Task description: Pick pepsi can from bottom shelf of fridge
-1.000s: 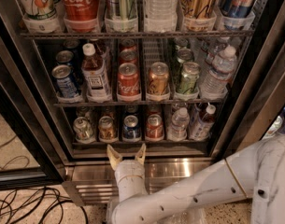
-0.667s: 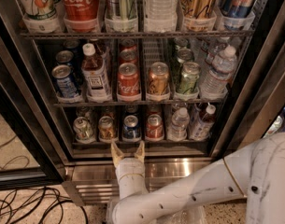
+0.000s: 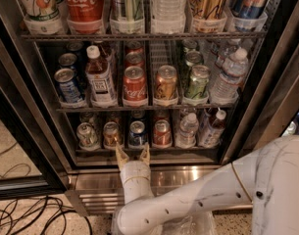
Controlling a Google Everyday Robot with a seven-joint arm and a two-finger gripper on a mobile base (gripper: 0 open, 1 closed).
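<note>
The pepsi can (image 3: pixel 137 133), dark blue with a silver top, stands on the bottom shelf (image 3: pixel 149 150) of the fridge (image 3: pixel 139 175), third lane from the left. A gold-bronze can (image 3: pixel 111 134) is on its left and a red Coca-Cola can (image 3: pixel 162 132) on its right. My gripper (image 3: pixel 133 155) is open, with its two pale fingertips (image 3: pixel 121 156) pointing up at the shelf's front edge. It sits just below and in front of the pepsi can, not touching it. The white arm (image 3: pixel 198 199) comes in from the lower right.
A pale can (image 3: pixel 87 135) stands at the shelf's left end, and a water bottle (image 3: pixel 188 129) and a second bottle (image 3: pixel 211 127) at its right. The middle rack (image 3: pixel 144 106) above holds cans and bottles. The open door frame (image 3: pixel 21 131) is at the left. Cables (image 3: pixel 31 214) lie on the floor.
My gripper has edged slightly forward toward the bottom shelf, still open. The cans have not moved.
</note>
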